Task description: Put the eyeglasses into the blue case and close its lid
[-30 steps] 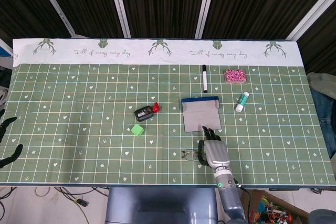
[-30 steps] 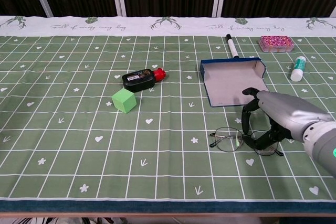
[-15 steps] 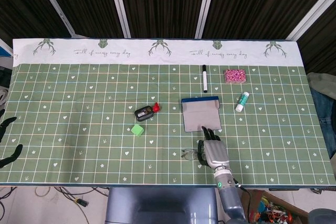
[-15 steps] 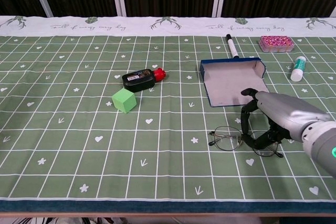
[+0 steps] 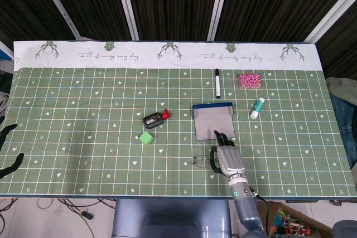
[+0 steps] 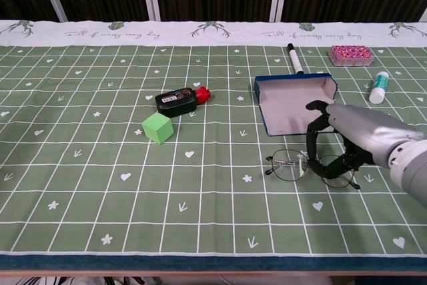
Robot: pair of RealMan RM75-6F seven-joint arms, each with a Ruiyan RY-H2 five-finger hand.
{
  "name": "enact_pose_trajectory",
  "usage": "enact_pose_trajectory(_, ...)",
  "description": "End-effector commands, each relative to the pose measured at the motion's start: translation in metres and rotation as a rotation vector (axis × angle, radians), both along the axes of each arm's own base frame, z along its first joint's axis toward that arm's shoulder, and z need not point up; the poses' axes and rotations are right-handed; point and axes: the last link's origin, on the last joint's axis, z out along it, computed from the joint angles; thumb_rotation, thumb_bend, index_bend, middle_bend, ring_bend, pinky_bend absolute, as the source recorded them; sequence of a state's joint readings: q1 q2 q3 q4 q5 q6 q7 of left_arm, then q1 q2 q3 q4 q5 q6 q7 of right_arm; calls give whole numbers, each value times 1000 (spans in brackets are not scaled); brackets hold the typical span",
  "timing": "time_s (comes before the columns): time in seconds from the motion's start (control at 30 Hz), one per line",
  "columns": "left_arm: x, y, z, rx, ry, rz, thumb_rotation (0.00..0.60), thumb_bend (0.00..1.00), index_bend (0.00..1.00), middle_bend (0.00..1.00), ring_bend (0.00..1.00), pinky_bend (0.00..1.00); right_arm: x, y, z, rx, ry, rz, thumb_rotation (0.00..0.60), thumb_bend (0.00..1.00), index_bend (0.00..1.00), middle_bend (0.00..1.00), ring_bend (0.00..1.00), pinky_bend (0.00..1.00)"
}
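On the tabletop [image 6: 80, 185], a green cube [image 6: 157, 127] and a black bottle [image 6: 177, 101] are seen at left. The eyeglasses [image 6: 308, 167] are grasped by the right robot hand [image 6: 347, 139], just before the open blue case [image 6: 293, 102]. The left robot hand is not seen.

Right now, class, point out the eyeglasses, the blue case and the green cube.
eyeglasses [image 6: 287, 166], chest view, left lens.
blue case [image 6: 288, 106], chest view, grey inner lining.
green cube [image 6: 157, 128], chest view, top face.
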State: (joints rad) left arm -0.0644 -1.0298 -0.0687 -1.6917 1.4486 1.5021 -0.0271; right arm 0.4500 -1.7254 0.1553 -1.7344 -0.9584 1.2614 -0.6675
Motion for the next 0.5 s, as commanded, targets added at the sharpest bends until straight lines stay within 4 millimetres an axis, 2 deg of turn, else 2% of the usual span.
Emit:
enact_pose_trajectory(0.03,0,0,0,2,-1,-1,600,316,152,0,0,0,1,-9,11,6,6,22,600,509,627,23,19,196)
enact_pose_trajectory(0.23,0,0,0,2,1,-2,600,316,152,0,0,0,1,-29,31,20,39,60,600,510,634,20,17,189)
enact_pose_trajectory(0.5,1,0,0,6,1,-4,600,316,152,0,0,0,0,-70,52,56,41,81,600,509,650,2,15,159)
